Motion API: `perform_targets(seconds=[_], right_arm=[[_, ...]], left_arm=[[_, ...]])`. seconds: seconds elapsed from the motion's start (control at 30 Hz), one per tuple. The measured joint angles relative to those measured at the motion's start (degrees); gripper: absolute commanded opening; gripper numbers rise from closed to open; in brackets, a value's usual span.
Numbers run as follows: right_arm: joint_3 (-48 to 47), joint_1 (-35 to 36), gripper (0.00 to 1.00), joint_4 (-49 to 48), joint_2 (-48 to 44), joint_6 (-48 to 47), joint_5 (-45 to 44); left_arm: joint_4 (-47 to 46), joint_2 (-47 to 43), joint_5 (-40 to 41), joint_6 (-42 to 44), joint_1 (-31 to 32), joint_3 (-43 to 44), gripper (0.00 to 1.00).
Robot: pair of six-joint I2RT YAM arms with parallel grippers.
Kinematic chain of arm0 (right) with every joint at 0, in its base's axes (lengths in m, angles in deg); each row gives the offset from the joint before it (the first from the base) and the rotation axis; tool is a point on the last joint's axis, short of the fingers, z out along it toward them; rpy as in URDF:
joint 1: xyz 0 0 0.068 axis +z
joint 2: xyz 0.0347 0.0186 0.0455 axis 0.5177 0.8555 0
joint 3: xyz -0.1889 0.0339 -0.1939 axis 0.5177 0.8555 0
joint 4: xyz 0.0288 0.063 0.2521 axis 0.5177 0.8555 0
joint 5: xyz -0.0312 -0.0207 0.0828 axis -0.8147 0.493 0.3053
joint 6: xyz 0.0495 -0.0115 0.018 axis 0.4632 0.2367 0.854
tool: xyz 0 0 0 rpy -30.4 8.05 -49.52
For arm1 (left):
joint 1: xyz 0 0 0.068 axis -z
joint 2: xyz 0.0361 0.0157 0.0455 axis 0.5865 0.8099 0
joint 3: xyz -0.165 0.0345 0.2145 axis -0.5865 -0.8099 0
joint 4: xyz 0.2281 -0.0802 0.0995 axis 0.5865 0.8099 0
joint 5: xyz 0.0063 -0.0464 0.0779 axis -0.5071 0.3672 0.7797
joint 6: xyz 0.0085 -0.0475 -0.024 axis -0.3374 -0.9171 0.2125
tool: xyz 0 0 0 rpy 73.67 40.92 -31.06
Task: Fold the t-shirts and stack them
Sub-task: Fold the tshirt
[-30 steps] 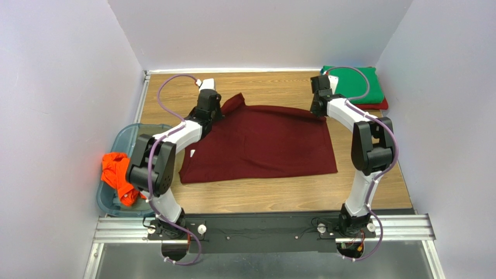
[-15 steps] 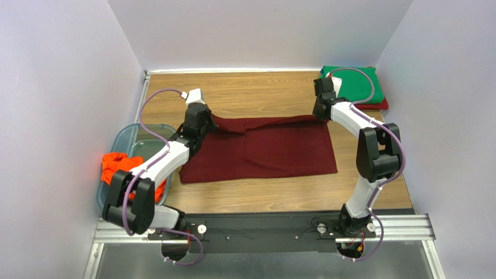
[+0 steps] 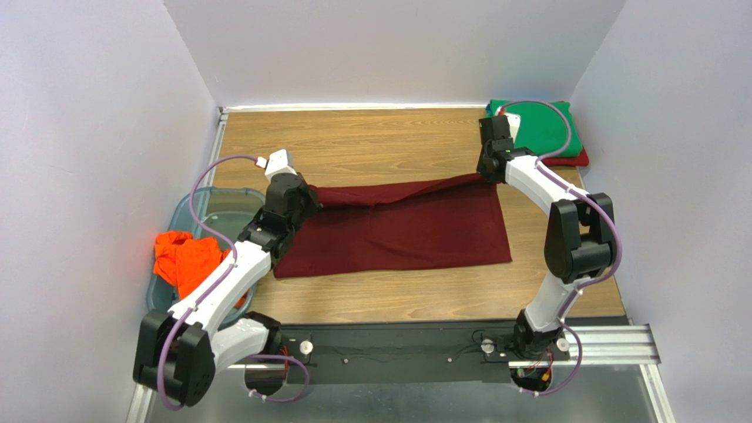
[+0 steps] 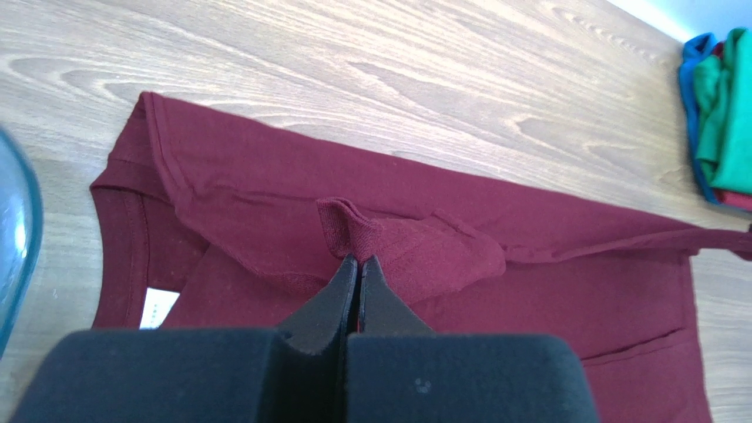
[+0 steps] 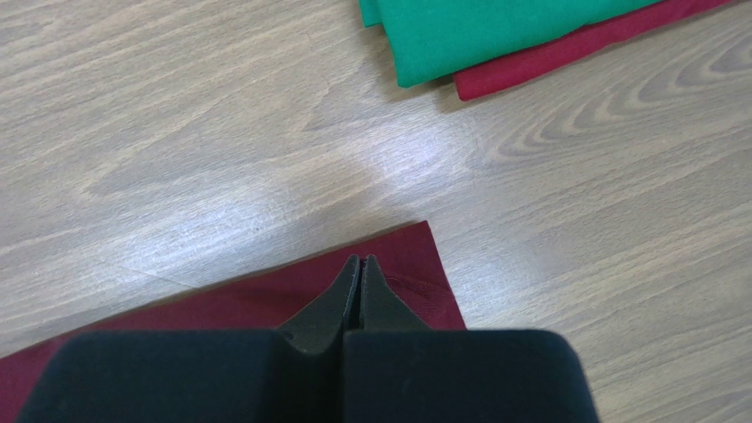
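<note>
While L gripper (image 4: 357, 263) pinches dark maroon cloth t-shirt (image 3: 415, 225) edge at 10 o'clock, R gripper (image 5: 360, 262) clamps its corner at 2 o'clock.

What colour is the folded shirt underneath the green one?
Red. The red shirt shows best in the right wrist view.

In the top view the red shirt (image 3: 572, 160) shows only a thin edge under the green shirt (image 3: 538, 132), and the left arm (image 3: 234, 269) covers part of the orange shirt (image 3: 181, 260). The left wrist view's left edge cuts off the bin (image 4: 13, 238). The label (image 4: 159, 308) on the maroon shirt (image 4: 530, 238) lies partly under a fold, its print too small to read.
</note>
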Motion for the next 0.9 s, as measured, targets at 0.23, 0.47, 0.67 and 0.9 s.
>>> perform_targets(seconds=[0.23, 0.47, 0.67, 0.9], right_arm=[[1.14, 0.02, 0.01, 0.0, -1.4, -0.66, -0.04], [3.15, 0.02, 0.01, 0.13, -2.91, -1.03, -0.07], [5.42, 0.02, 0.01, 0.13, -4.48, -1.03, -0.09], [9.27, 0.02, 0.06, 0.15, -4.59, -0.04, -0.13]], left_arm=[[2.75, -4.94, 0.37, -2.08, 0.59, -2.43, 0.0], [4.96, -9.62, 0.02, -4.46, 2.08, -5.81, 0.0], [7.1, -11.87, -0.76, -6.95, 2.73, -8.15, 0.0], [9.53, -12.24, -1.14, -10.19, 3.08, -11.08, 0.0]])
